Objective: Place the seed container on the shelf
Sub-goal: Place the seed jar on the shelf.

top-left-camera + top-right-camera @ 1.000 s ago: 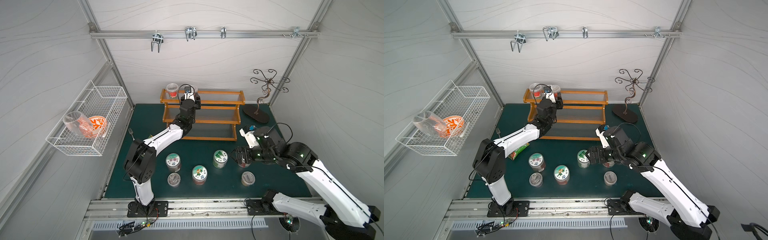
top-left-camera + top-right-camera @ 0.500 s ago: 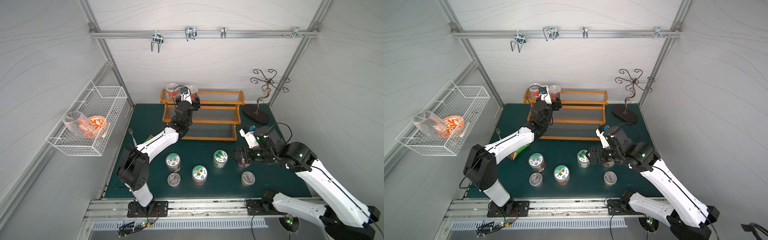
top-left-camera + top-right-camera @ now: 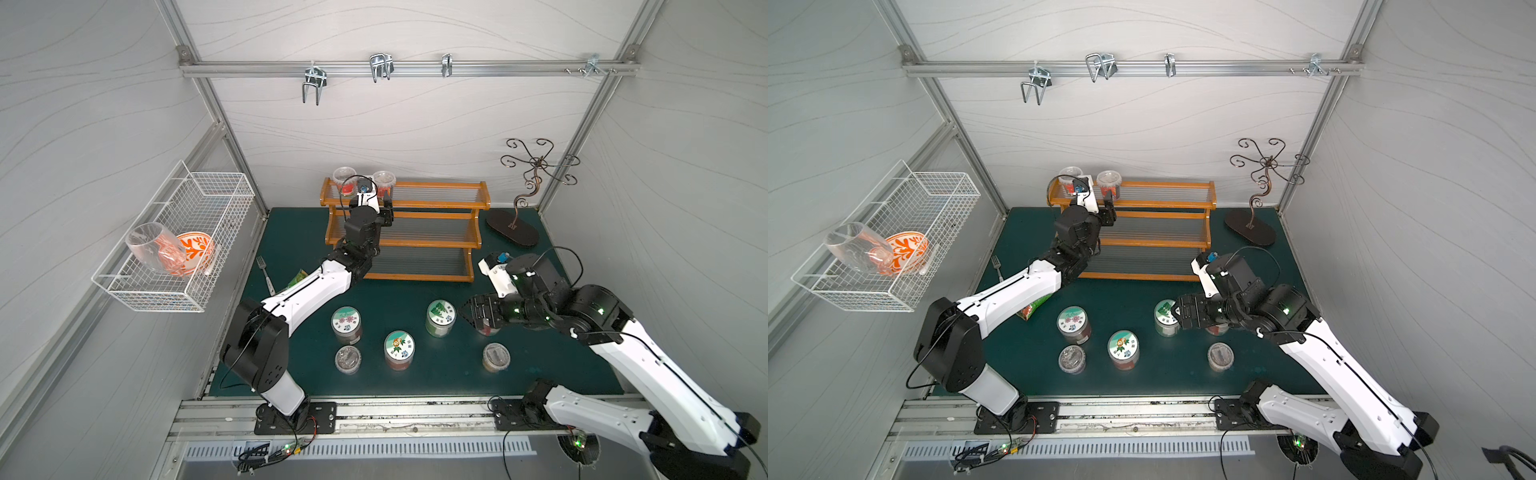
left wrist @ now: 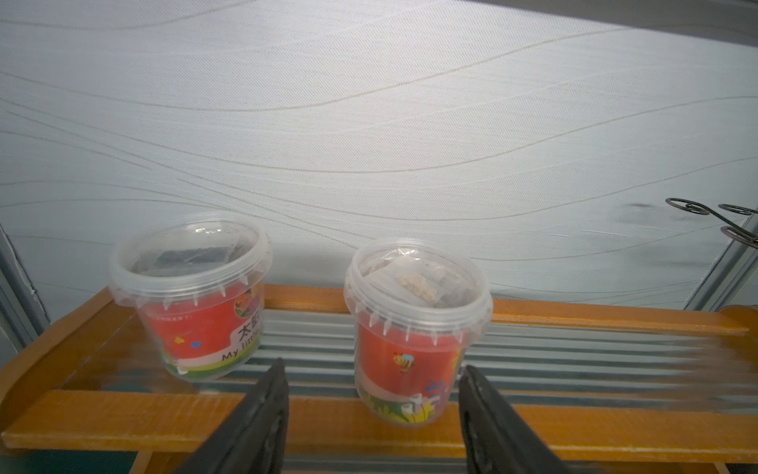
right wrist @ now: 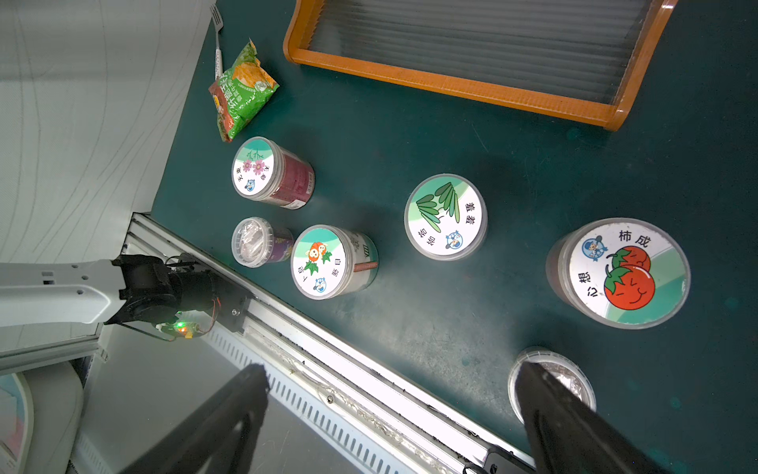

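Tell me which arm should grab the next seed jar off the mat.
Right. The right gripper is open and hangs low over the mat, next to the tomato-lid jar. The left gripper is far off at the top tier of the shelf, facing a red seed tub.

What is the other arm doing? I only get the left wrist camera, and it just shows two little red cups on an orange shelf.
Observer: The right gripper hovers open above the green mat, close to a tomato-lid jar.
Operator: Are there more jars down there?
Observer: Yes: a leaf-lid jar, a flower-lid jar and an orange-fruit-lid jar stand on that mat.
Operator: Anything on the side wall?
Observer: A white wire basket hangs there, holding a glass and an orange-patterned bowl.
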You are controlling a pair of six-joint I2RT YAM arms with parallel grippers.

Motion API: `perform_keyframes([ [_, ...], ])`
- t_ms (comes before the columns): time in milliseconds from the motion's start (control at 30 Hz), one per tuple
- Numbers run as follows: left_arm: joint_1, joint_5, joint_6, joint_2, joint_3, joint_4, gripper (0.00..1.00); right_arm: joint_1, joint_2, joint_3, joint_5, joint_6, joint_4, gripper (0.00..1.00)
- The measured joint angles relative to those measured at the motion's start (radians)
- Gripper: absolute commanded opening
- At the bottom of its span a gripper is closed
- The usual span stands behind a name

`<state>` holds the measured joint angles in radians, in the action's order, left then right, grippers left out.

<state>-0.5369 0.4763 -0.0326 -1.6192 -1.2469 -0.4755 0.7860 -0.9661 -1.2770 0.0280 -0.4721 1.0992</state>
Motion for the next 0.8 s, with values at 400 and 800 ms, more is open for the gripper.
perform_keyframes([
  [400, 0.005, 0.033, 0.003, -0.063, -0.053, 0.032, 0.67, -0.016, 0.001, 0.006, 0.000, 0.000, 0.000, 0.99],
  [800, 0.024, 0.062, 0.005, -0.085, -0.079, 0.066, 0.66, -0.022, 0.013, 0.022, 0.011, 0.000, 0.000, 0.99],
])
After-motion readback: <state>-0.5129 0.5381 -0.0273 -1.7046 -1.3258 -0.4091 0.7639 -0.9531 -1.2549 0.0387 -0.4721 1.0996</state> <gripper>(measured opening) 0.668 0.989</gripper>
